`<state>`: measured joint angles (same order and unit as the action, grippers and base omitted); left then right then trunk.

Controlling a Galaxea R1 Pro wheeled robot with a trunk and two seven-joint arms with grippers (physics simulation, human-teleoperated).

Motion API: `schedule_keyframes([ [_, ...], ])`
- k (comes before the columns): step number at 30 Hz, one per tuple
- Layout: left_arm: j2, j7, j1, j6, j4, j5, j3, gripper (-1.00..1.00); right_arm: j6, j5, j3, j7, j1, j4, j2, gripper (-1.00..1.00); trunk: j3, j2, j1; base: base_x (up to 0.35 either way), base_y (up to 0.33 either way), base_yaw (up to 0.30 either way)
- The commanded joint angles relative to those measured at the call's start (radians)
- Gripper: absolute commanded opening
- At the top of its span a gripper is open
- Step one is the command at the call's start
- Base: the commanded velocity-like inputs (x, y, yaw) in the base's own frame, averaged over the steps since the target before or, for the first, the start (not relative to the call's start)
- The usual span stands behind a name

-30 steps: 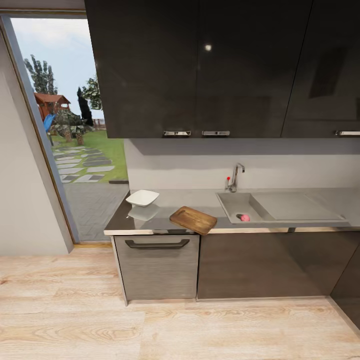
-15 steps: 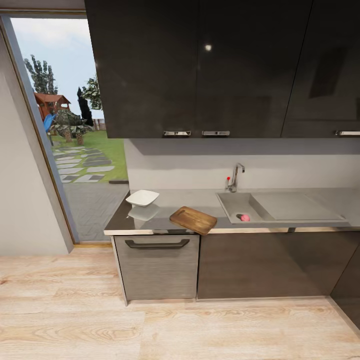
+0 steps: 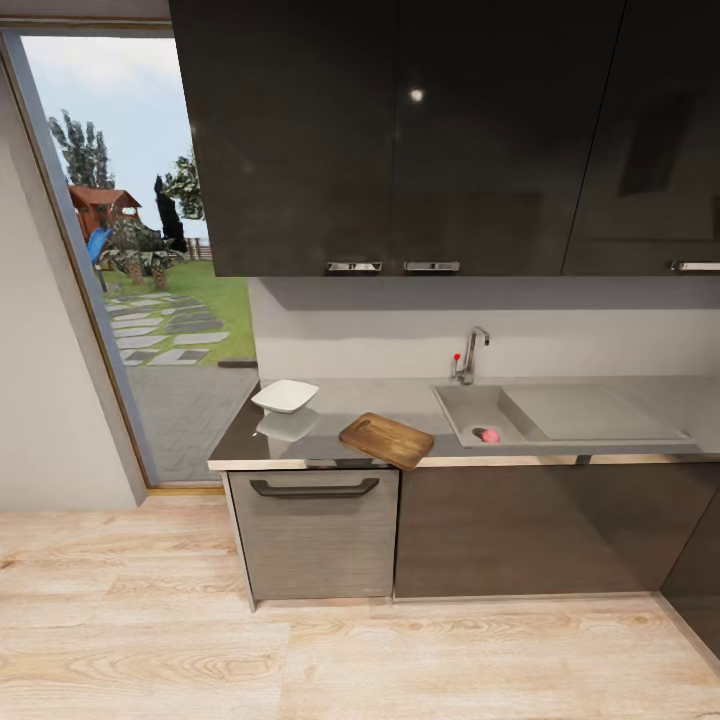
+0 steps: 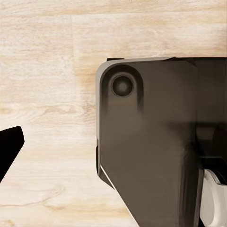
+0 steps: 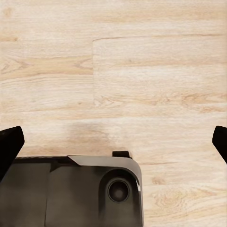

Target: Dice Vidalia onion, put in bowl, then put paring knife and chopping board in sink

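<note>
- Where the head view looks across light wood flooring (image 3: 360, 640), the kitchen shows a run of glossy dark upper cabinets (image 3: 440, 140) with chrome handles, above a pale backsplash (image 3: 480, 340).
- At the left, a tall glazed opening (image 3: 140, 260) shows a garden with stepping stones and trees.
- The countertop (image 3: 420, 400) runs grey and reflective over dark lower cabinets (image 3: 530, 530) and a lighter drawer front (image 3: 313, 535) with a dark bar handle.
- The sink (image 3: 470, 408) sits right of centre, its flat drainboard stretching rightward and a chrome tap (image 3: 471, 352) with a red-tipped lever standing behind it.
- The chopping board (image 3: 386, 439) lies at an angle at the counter's front edge, left of the basin and just overhanging it.
- The bowl (image 3: 285, 396), white and shallow, sits near the counter's left end, apart from the board.
- The Vidalia onion (image 3: 489, 435), small and pinkish, rests inside the basin near its front edge.
- In the right wrist view, the right gripper (image 5: 113, 144) has its dark fingertips spread wide over the floor and a dark robot part.
- In the left wrist view, one dark fingertip (image 4: 8, 149) of the left gripper shows; whether its fingers are apart cannot be told.
</note>
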<state>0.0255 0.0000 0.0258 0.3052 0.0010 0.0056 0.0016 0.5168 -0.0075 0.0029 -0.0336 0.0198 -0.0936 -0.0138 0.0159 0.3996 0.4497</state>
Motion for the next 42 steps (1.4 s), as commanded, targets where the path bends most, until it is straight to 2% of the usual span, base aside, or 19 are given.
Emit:
schedule_keyframes([
  [1,0.0,0.0,0.0,0.003,0.0,0.0,0.0,1.0,0.003,0.0,0.001,-0.003,0.0,0.001,0.0,1.0,0.0,0.0,0.0,0.0,0.0,0.0],
  [42,0.0,0.0,0.0,0.003,0.0,0.0,0.0,1.0,0.003,0.0,0.0,-0.003,0.0,0.001,0.0,1.0,0.0,0.0,0.0,0.0,0.0,0.0],
])
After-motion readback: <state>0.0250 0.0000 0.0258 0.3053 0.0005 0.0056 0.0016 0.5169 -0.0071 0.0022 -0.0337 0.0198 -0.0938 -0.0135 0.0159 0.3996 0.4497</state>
